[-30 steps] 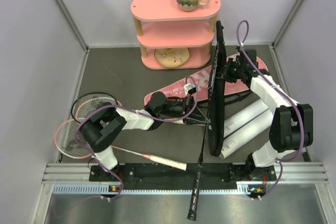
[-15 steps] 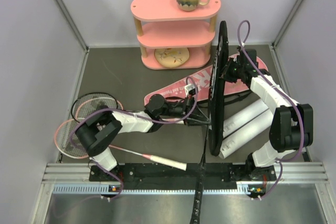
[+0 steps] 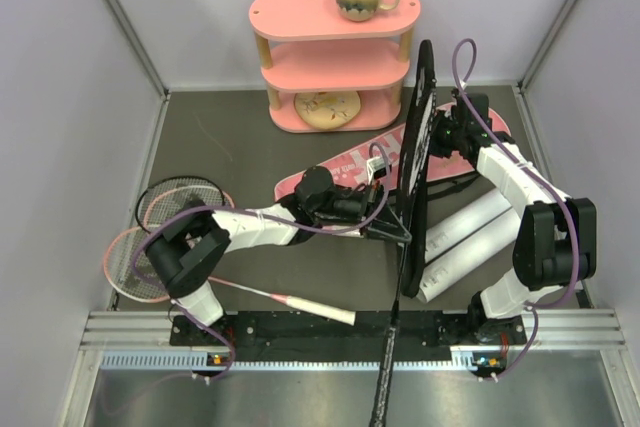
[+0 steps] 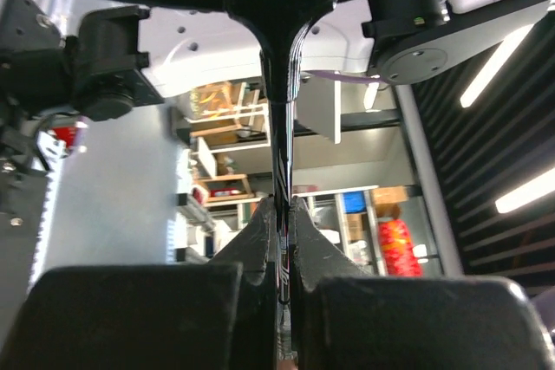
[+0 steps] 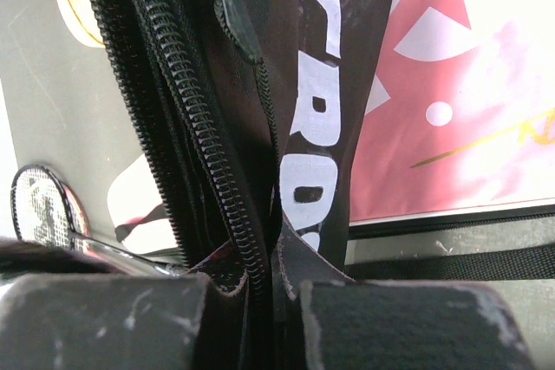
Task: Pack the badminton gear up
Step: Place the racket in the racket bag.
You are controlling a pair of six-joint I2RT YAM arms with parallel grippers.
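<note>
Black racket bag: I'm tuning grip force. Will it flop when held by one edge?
Probably fairly stiff: the black bag stands on edge with the right gripper pinching its zipper edge. Likely light, yet the thin fabric could slip.

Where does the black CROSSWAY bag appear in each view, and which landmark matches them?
Top external: the black CROSSWAY bag stands on edge, right of centre, held by the right gripper.
Right wrist: it fills the centre, zipper left, lettering right.
Left wrist: not recognisable; only the black racket shows.
Shared landmark: the pink bag, beside it in top and right-wrist views.
</note>
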